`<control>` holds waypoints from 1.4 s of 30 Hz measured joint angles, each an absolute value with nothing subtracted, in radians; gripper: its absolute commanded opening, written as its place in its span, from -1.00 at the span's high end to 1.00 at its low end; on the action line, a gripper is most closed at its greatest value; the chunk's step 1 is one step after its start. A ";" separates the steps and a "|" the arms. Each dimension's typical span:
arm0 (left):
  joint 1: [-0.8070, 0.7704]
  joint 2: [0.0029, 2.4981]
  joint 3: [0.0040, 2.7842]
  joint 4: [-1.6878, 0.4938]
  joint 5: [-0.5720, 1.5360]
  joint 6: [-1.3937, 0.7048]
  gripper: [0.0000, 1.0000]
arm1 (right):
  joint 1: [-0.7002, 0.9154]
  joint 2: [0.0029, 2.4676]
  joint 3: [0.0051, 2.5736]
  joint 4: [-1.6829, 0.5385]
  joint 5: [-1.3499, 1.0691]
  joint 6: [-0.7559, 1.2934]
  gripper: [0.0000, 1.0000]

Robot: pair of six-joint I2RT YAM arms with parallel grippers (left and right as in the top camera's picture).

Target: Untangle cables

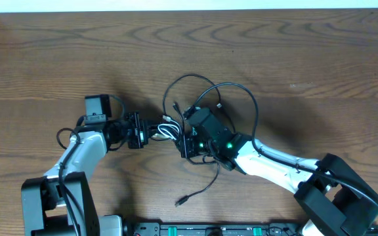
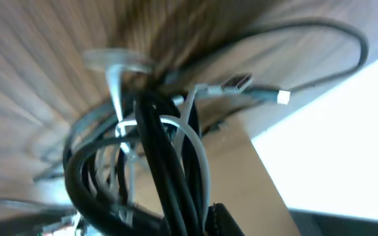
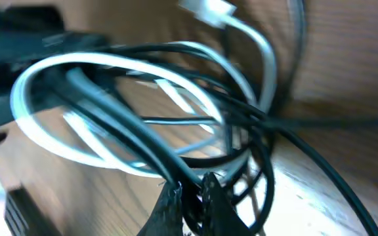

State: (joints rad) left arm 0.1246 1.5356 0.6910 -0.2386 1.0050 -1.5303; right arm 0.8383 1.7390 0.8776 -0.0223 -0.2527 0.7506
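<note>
Left pincer (image 1: 152,133) and right pincer (image 3: 190,195) clamped on cables (image 1: 232,86), fingertips (image 3: 167,207) clear only from right wrist

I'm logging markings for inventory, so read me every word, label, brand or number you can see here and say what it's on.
No text can be read in any view.
Thin black and white cables: no legible marking on cords or plugs; both wrist views are blurred.
Black box at the bottom edge of the overhead view: small green marks, too small to read.
</note>
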 measured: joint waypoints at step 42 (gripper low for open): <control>0.035 1.528 0.704 0.245 1.152 -1.051 0.85 | 0.683 1.273 0.791 0.010 -0.286 0.958 -0.09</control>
State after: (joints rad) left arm 0.0345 1.5280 0.7040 0.2447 1.1522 -1.0512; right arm 0.6830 1.2728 0.7914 0.0105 -0.2863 0.9585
